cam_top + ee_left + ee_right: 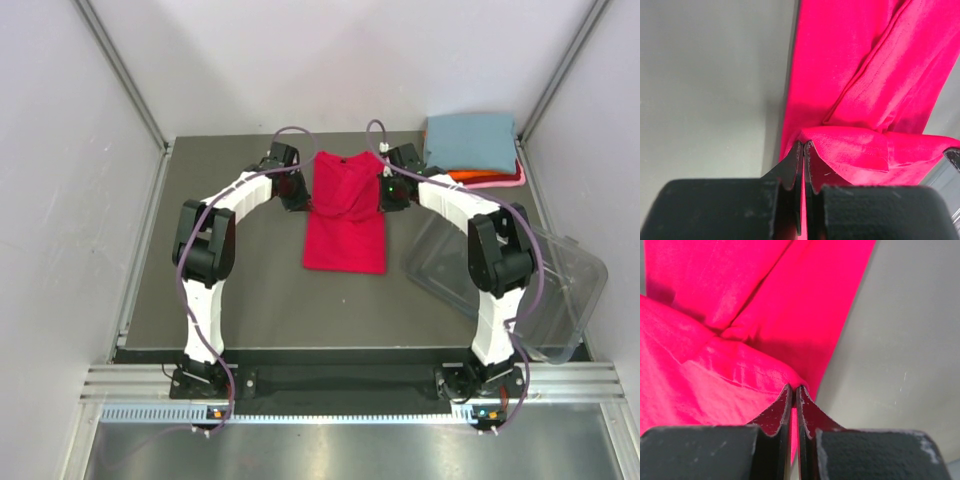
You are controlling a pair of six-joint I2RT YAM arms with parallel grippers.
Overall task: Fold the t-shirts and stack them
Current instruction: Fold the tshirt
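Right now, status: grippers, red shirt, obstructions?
Left gripper and right gripper shut on red shirt, pinched at both sides, mid-fold. Clear tub at right, not blocking.

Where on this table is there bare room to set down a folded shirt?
Bare table lies between the left arm and the red shirt, and along the near strip past its hem. The right is crowded: tub near, shirt stack at the far corner.

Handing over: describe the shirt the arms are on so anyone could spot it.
On the dark table, look at the middle. The red shirt lies there as a long strip, its far half pinched by the left gripper and right gripper. It alone is red and apart; the others sit stacked in the far-right corner, blue-grey shirt on top.
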